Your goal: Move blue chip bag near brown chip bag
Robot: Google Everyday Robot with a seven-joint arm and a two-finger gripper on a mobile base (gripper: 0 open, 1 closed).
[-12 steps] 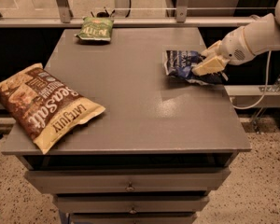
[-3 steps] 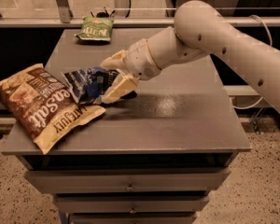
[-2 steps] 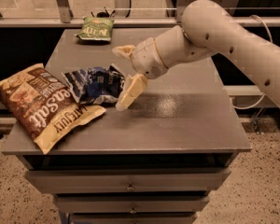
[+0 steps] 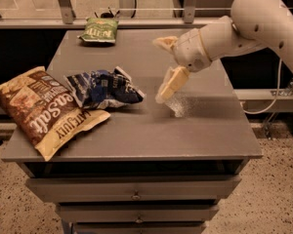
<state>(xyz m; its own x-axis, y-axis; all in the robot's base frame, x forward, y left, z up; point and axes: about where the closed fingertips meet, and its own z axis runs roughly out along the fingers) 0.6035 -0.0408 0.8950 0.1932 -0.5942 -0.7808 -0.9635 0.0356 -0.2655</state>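
Note:
The blue chip bag (image 4: 104, 88) lies crinkled on the grey tabletop (image 4: 195, 126), its left end touching the right side of the brown chip bag (image 4: 41, 109), which lies at the table's left edge. My gripper (image 4: 165, 65) is open and empty, held above the table to the right of the blue bag, apart from it. One finger (image 4: 172, 83) points down toward the table, the other sits higher up.
A small green bag (image 4: 98, 30) lies at the far left corner of the table. Drawers (image 4: 135, 195) sit below the front edge. A metal railing (image 4: 136, 9) runs behind the table. My white arm (image 4: 254, 23) reaches in from the right.
The gripper has let go of the blue bag and pulled away to the right and up. The blue bag stays beside the brown bag.

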